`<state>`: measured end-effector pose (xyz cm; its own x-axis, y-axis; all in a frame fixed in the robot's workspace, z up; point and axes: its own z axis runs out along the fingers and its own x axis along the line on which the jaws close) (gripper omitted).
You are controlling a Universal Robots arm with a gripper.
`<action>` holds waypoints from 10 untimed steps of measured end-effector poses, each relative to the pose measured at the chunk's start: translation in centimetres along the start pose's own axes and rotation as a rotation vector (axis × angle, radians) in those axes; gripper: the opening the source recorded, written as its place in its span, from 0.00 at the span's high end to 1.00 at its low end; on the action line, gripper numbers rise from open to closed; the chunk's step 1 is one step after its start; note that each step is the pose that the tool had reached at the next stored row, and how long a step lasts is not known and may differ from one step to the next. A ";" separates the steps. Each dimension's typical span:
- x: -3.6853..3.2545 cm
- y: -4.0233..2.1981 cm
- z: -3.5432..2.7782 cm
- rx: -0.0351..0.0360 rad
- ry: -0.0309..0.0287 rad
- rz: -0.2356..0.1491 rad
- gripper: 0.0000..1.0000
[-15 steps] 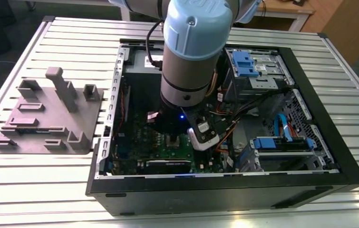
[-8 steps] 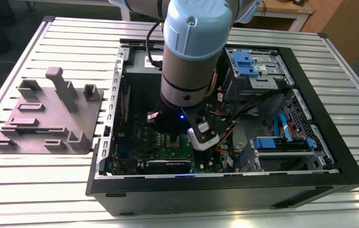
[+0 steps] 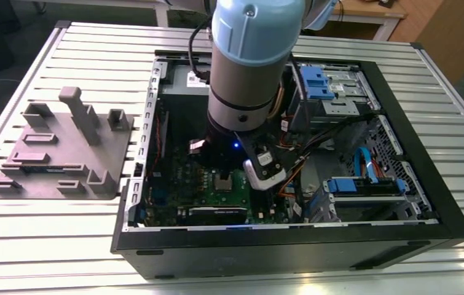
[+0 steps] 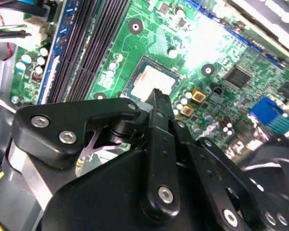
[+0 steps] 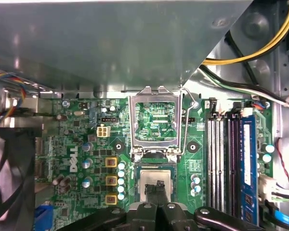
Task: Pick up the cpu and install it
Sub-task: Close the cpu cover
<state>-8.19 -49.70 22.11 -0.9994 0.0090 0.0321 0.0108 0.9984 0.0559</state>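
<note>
The cpu (image 5: 156,177) lies flat in the motherboard's socket as a silver-grey square with a pale rim; it is also seen as a pale square (image 4: 151,82) in the second wrist view and a small light patch (image 3: 226,181) in the exterior view. My gripper (image 5: 156,188) hangs straight over it inside the open computer case (image 3: 428,227). Its two black fingertips (image 5: 151,191) are pressed together with nothing between them, right above the chip's top; whether they touch it I cannot tell. The socket's metal load plate (image 5: 154,120) stands swung open beside the chip.
Black memory slots (image 5: 226,163) run beside the socket, a dark fan (image 5: 9,178) on the other side. A grey power supply wall (image 5: 125,43) and loose cables (image 5: 250,53) crowd the board. Outside the case, a grey fixture (image 3: 59,153) sits at the exterior view's left.
</note>
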 end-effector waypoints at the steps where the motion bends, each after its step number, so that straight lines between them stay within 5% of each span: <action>1: 0.00 0.01 -0.03 -0.0003 -0.0008 0.000 0.89; 4: 0.00 0.02 -0.04 -0.0001 -0.0072 -0.005 0.89; 10: 0.00 0.01 0.01 0.0031 -0.0017 -0.111 0.89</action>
<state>-8.19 -49.68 22.10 -0.9946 -0.1014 0.0242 -0.0999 0.9934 0.0559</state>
